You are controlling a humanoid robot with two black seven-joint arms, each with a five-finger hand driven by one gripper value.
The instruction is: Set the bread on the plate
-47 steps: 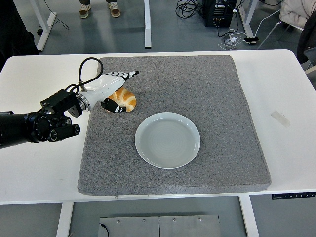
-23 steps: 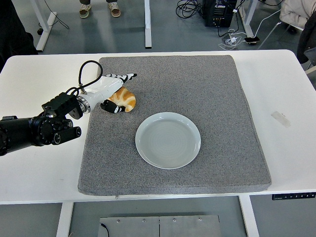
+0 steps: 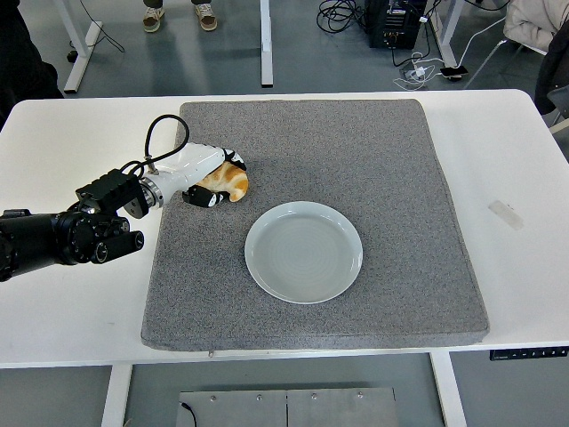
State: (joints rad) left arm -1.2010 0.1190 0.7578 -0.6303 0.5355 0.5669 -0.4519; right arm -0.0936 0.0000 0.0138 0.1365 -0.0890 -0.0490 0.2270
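Left hand (image 3: 206, 171) curled around the bread (image 3: 228, 184) on the grey mat (image 3: 382, 160)

Fingers wrapped over the top and thumb tucked under the near side of the golden roll (a croissant-like shape), resting on the mat's upper-left part, up and to the left of the pale plate (image 3: 303, 252) and apart from it; plate sitting near the mat's middle with nothing in it, on the white table (image 3: 516, 151)

bread (image 3: 233, 183) on mat (image 3: 391, 160) left-behind plate (image 3: 303, 252), mat on table (image 3: 507, 160)
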